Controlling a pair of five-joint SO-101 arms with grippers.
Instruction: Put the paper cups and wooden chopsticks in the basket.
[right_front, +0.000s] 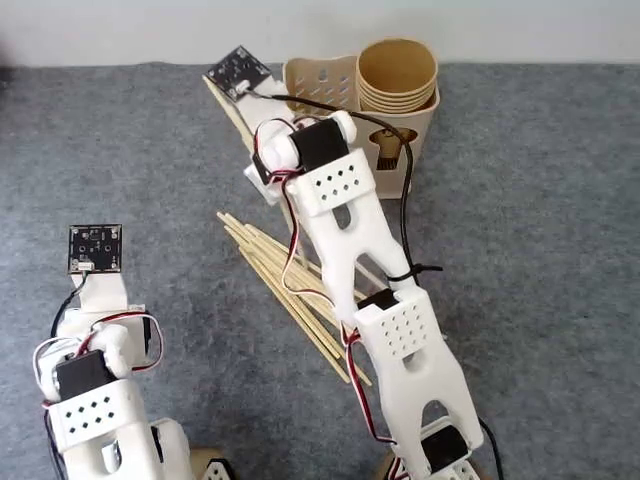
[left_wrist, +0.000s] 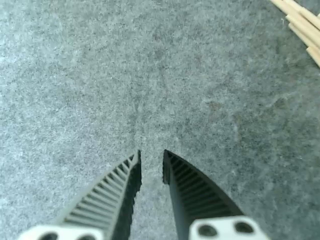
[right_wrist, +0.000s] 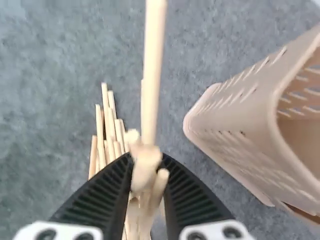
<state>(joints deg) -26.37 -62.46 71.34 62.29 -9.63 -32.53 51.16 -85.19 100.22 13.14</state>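
Right gripper (right_wrist: 146, 159): clenched on a small bundle of wooden chopsticks (right_wrist: 152, 75), gripped near one end. One long stick projects well past the ribbed black fingers (right_wrist: 107, 192).
Held bundle, location: lifted off the table, just beside the basket (right_front: 318, 85) at its outer wall, not yet inside it.
Left gripper (left_wrist: 151, 160): jaws narrowly parted with nothing between them, poised over bare mat.
Remaining chopsticks (right_front: 262, 262): a loose fanned pile lying flat on the mat, partly under the right arm, near the basket but not touching it.
Paper cups (right_front: 397, 70): nested in one stack, upright inside the basket at its far corner.
Chopstick handling (judgement): light, stiff, thin and smooth. Sticks held by one end are likely to pivot or slip out singly. A grip nearer the middle of the bundle would steady it. The ribbed finger faces should add friction.
Cup handling (judgement): very light, thin-walled and easily crushed. Grasp at the rolled rim with gentle pressure.
Basket material: beige plastic, rounded corners, walls pierced by rows of short slots, open top.
Chopstick material: pale unfinished wood, straight, slender, squared ends.
Table surface (right_front: 540, 250): grey felt-like mat, matte and fibrous. It is likely to stop the sticks from rolling.
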